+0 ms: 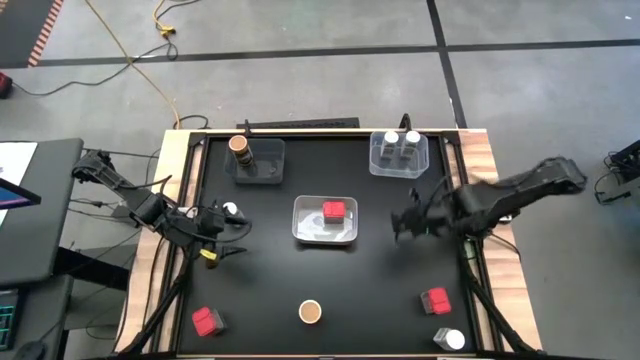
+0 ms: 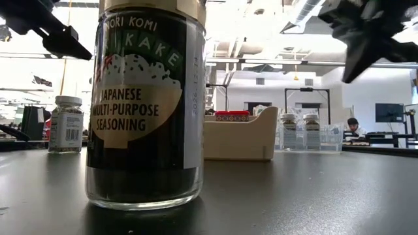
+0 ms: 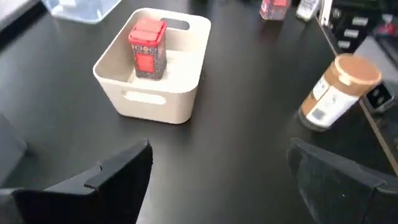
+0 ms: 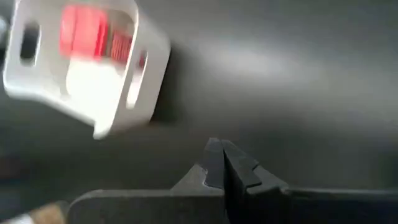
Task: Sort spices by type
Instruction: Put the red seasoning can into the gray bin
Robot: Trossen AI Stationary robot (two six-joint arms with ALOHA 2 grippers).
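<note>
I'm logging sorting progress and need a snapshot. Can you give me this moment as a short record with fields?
centre tray: one red container
back-left tray: one brown-topped jar
back-right tray: two white-lidded jars
loose on table: two red, one brown-topped, two white-lidded
left gripper: open, empty, beside a loose white-lidded jar
right gripper: shut, empty, right of the centre tray
</note>
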